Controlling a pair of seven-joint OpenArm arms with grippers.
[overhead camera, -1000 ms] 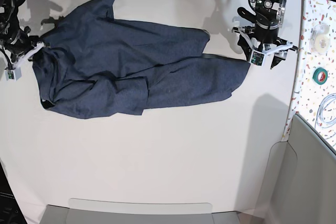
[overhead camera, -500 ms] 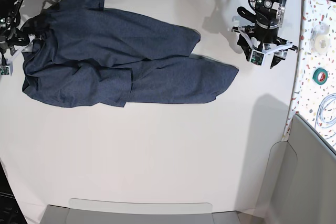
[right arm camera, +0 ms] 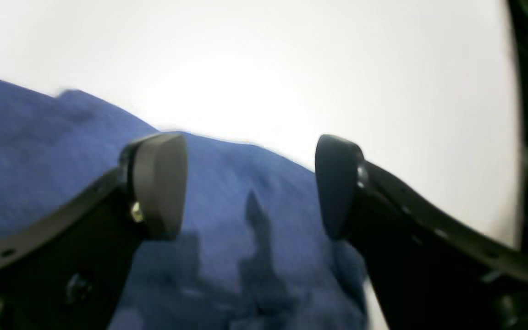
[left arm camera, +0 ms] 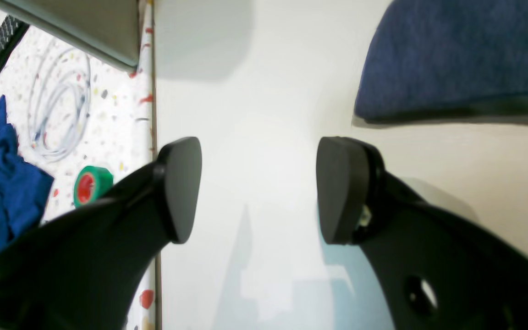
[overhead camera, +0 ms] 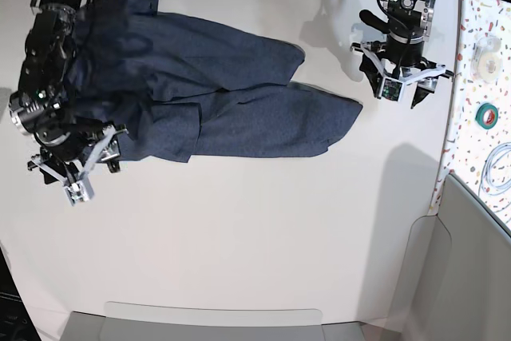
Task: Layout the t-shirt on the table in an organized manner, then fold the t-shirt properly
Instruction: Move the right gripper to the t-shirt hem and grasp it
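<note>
- We see the t-shirt point(overhead camera: 215, 93) lying crumpled on the far half of the white table point(overhead camera: 255, 237), stretched from the far left corner toward the right, plain side up with folds overlapping along its middle.
- We find our right gripper point(overhead camera: 80, 167) on the base view's left, at the near edge of the shirt's left end; its jaws stand well apart and nothing sits between them.
- In the right wrist view, our right gripper point(right arm camera: 250, 183) hangs above navy cloth point(right arm camera: 108, 183), with the bright tabletop point(right arm camera: 291, 68) beyond; neither pad touches the fabric.
- We find our left gripper point(overhead camera: 402, 85) on the base view's right, over bare table just beside the shirt's rounded right end, apart from it.
- In the left wrist view, our left gripper point(left arm camera: 257, 188) is partly open and empty, with only white table point(left arm camera: 255, 114) between its pads and the shirt's edge point(left arm camera: 456, 59) off to one side.
- Beyond the table's edge we see a speckled strip point(left arm camera: 117, 114) with a green tape roll point(left arm camera: 90, 184), coiled white cable point(left arm camera: 60, 110) and a bright blue cloth point(left arm camera: 2, 178).
</note>
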